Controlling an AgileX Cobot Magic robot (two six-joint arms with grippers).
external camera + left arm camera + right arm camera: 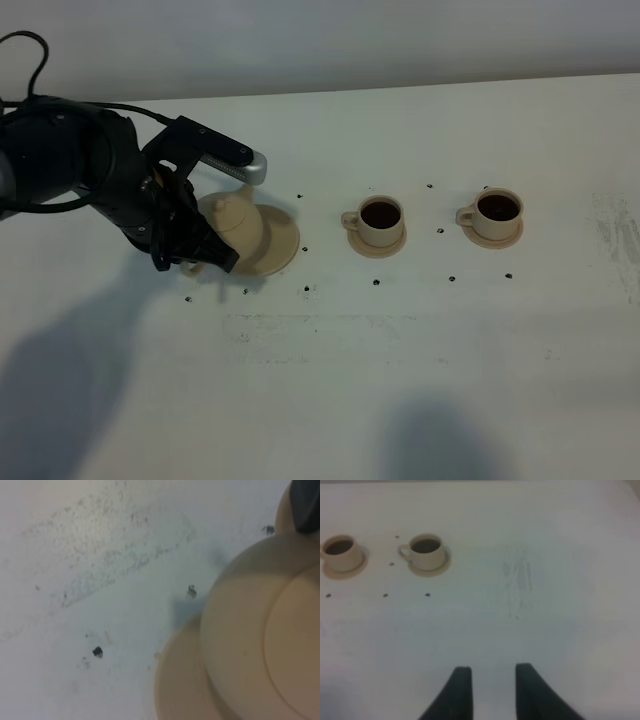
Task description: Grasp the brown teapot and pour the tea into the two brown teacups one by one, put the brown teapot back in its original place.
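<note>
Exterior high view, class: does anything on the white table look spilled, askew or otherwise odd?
Nothing looks spilled or knocked over. The squat beige ceramic teapot sits on its wide round saucer plate with the left gripper at it. Both small beige teacups stand upright on their saucers, dark inside. Small dark specks dot the white table.

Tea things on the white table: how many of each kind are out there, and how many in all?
Teapot: 1
Teacups, at and, both with dark tea inside: 2
Small saucers under the cups, at and: 2
Large saucer plate under the teapot: 1
Total: 6
</note>
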